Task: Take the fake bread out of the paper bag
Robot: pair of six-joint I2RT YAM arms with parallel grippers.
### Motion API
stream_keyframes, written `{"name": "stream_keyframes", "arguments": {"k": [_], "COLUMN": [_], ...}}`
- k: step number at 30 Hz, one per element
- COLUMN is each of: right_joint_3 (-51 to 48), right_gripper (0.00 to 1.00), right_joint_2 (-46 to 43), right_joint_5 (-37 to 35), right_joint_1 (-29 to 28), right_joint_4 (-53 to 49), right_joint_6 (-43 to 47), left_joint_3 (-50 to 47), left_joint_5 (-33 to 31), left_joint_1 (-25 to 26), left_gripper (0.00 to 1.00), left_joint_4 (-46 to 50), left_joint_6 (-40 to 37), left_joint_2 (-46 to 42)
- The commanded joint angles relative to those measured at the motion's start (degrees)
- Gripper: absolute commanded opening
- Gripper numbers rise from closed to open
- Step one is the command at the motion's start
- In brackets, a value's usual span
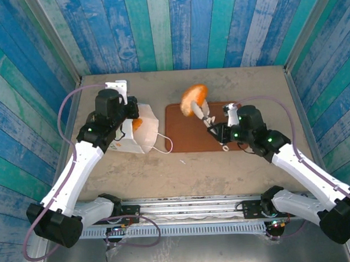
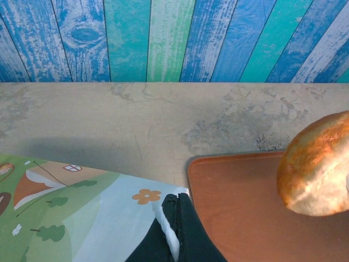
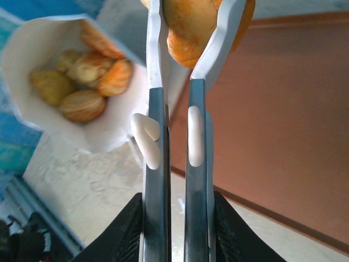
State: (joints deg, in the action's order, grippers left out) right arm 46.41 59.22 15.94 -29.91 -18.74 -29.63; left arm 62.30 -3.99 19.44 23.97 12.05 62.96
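Paper bag, white with green printed pictures point(image 1: 142, 141), sits left of centre in the top view, mouth open. Left gripper point(image 2: 173, 232) is clenched on its rim. Right gripper point(image 1: 211, 129) grasps tongs that pinch one golden-orange fake bread roll point(image 1: 192, 95) above flat brown tray point(image 1: 187, 143). Remaining rolls point(image 3: 82, 82) lie inside the bag.

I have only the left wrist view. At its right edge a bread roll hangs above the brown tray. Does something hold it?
Observer: Yes. Tongs in the right gripper are shut on the bread roll.
Operator: Is more bread inside the bag?
Observer: Yes. The right wrist view shows several pieces inside the paper bag.
Operator: Where is the bag's handle?
Observer: One cord loop lies on the table, reaching the near-left corner of the tray.
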Motion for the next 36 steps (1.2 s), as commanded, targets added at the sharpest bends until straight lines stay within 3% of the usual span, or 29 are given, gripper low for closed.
{"name": "stream_keyframes", "arguments": {"k": [1,7,16,21,26,30,36], "right_joint_3": [1.11,7.45,13.45,19.26,24.73,27.07,29.42], "right_gripper": [0.30,0.30,0.33,0.36,0.40,0.42,0.47], "right_joint_2": [3.15,8.57,20.15,29.10,35.72,38.10,41.22], "right_joint_5": [8.37,6.55,24.06,26.62,23.71,17.46,16.22], "right_joint_1": [2.56,5.93,6.44,6.44,6.53,6.88,7.15], "right_joint_4": [-2.30,-14.17,-12.26,-14.95,-18.15,-19.58,-20.41], "right_joint_6": [1.38,6.70,12.38,16.23,18.94,19.30,19.38], "left_joint_3": [1.66,1.62,0.92,0.81,0.28,0.12,0.38], "left_joint_5": [-0.68,1.82,3.10,2.84,2.43,1.89,2.04], "left_joint_1": [-1.30,-3.14,-3.92,-4.14,-4.41,-4.67,-4.84], "left_gripper": [0.00,0.00,0.00,0.00,0.00,0.00,0.00], "left_joint_4": [-1.79,-3.02,-4.32,-4.00,-3.51,-3.07,-3.13], "left_joint_6": [0.24,-0.08,-0.87,-1.39,-1.51,-1.66,-1.85], "left_joint_2": [1.02,0.67,0.85,0.02,-1.07,-1.85,-1.96]}}
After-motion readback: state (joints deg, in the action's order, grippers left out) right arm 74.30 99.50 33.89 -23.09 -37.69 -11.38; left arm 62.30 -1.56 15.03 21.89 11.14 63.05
